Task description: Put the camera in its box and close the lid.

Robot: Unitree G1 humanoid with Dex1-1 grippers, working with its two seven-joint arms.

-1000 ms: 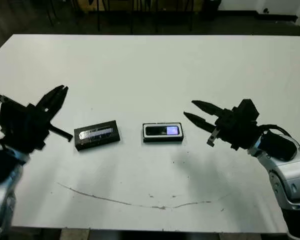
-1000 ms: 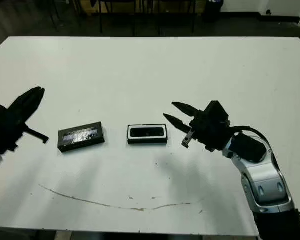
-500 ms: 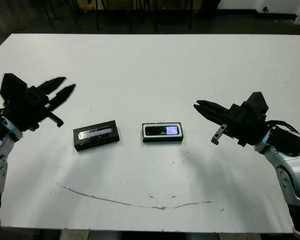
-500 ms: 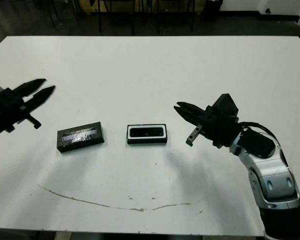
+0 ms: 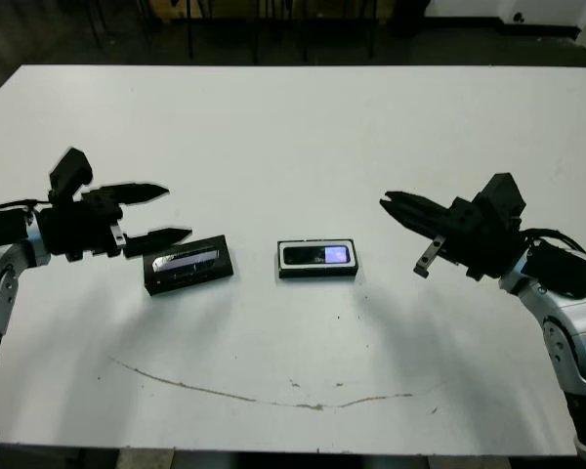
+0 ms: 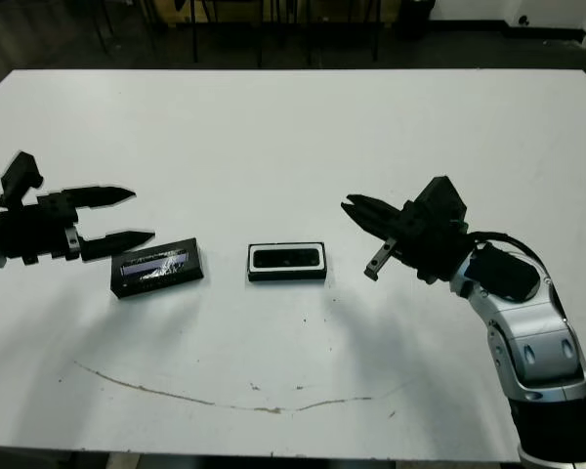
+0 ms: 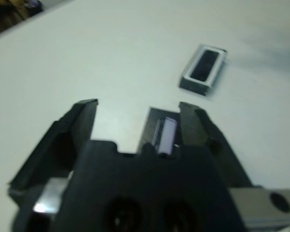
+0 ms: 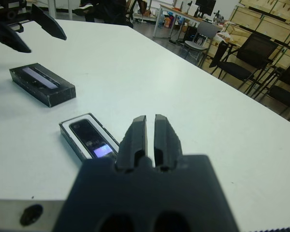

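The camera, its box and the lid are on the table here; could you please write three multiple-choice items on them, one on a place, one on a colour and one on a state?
1. Where is the camera?
A. In the box
B. On the lid
C. In the right gripper

2. What colour is the box's inner lining?
A. Red
B. White
C. Yellow

3. How is the left gripper?
A. Shut on the lid
B. Open beside the lid
C. Shut on the camera

Key: 1 A, the dark bar lies inside the lined tray. 2 B, a white border rings the camera. 3 B, its spread fingers hold nothing.
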